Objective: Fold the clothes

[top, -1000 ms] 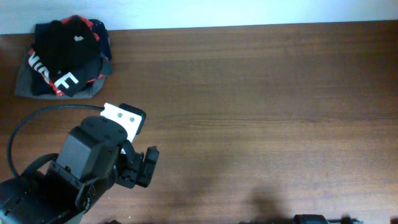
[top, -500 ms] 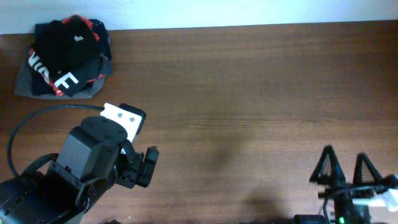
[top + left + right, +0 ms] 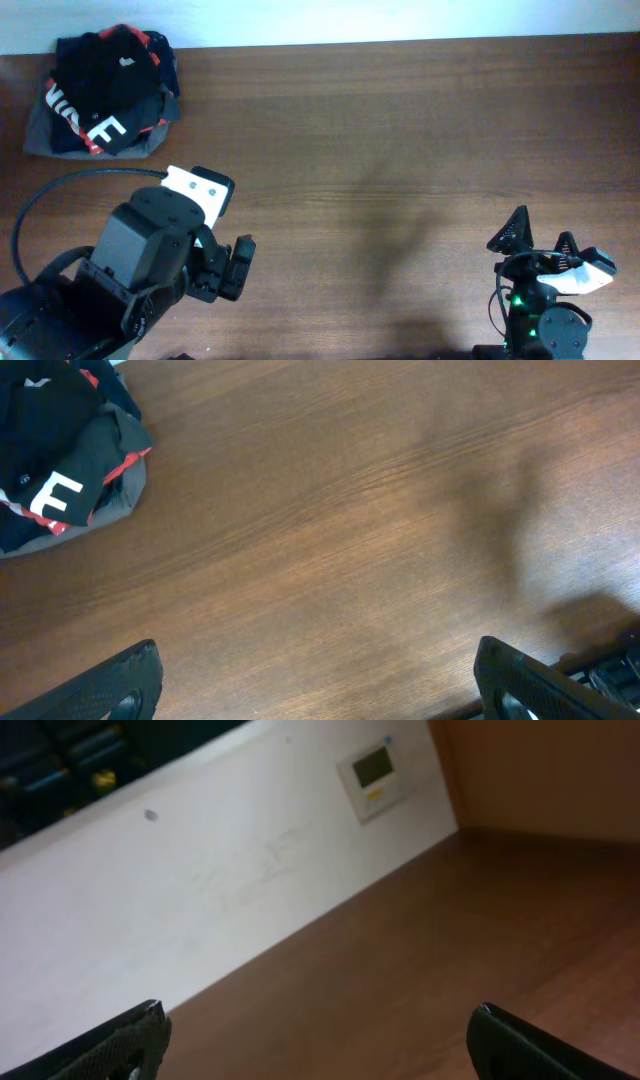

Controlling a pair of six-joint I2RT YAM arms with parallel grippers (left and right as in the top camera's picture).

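Note:
The black T-shirt (image 3: 103,68) with a tiny white logo lies crumpled on top of a pile at the table's far left corner. It also shows at the top left of the left wrist view (image 3: 45,405). My left gripper (image 3: 238,268) hangs over the front left of the table, well away from the pile. Its fingers (image 3: 320,690) are wide open and empty. My right gripper (image 3: 541,234) is at the front right edge, open and empty, and its wrist view (image 3: 315,1040) looks across bare table toward a wall.
Under the T-shirt lie a black-and-red garment with white letters (image 3: 100,130) and a grey garment (image 3: 38,135). The brown wooden table (image 3: 400,150) ends at a white wall at the back. A small wall panel (image 3: 375,768) shows in the right wrist view.
My right arm has come into the overhead view at the front right edge and is still moving. My left arm and the pile of clothes have not moved.

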